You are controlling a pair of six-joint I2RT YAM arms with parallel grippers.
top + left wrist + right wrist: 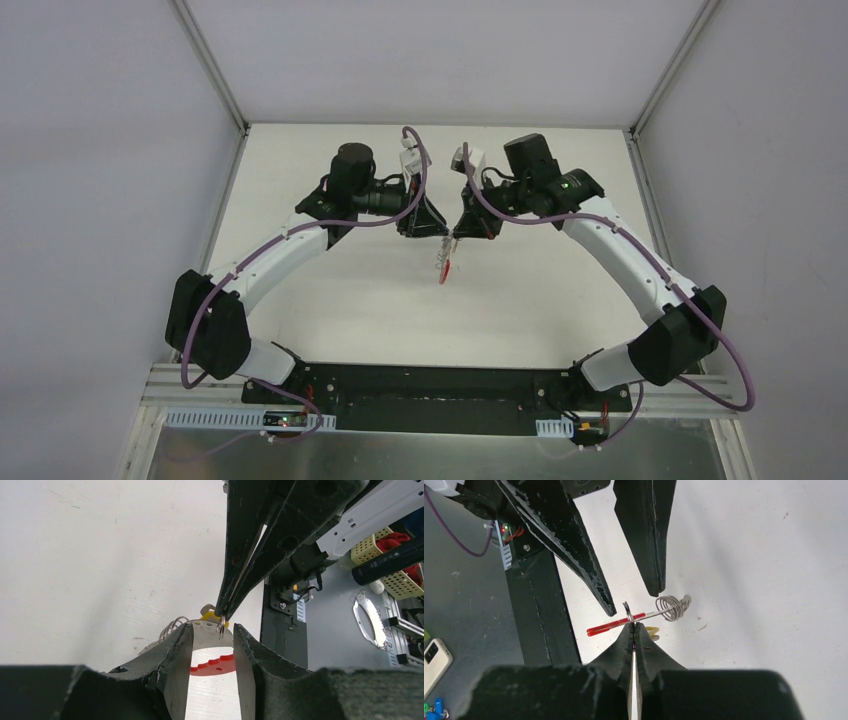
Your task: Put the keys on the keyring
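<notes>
The keys (443, 263) hang over the middle of the table between both grippers. In the right wrist view my right gripper (634, 625) is shut on a small metal keyring (628, 612), with the red band (609, 626) and the coil of grey key loops (672, 607) just beyond it. The left gripper (634, 602) stands open around the ring. In the left wrist view my left gripper (214, 630) has its jaws apart, with a flat grey metal piece (212, 640) and the red band (215, 666) between them. The right gripper (221, 619) pinches the ring from above.
A small yellow piece (210, 615) hangs behind the bunch. The black base rail (536, 610) runs along the table's near edge. Beyond it lie a yellow basket (380, 555) and a white device (434, 657). White walls enclose the table (330, 300).
</notes>
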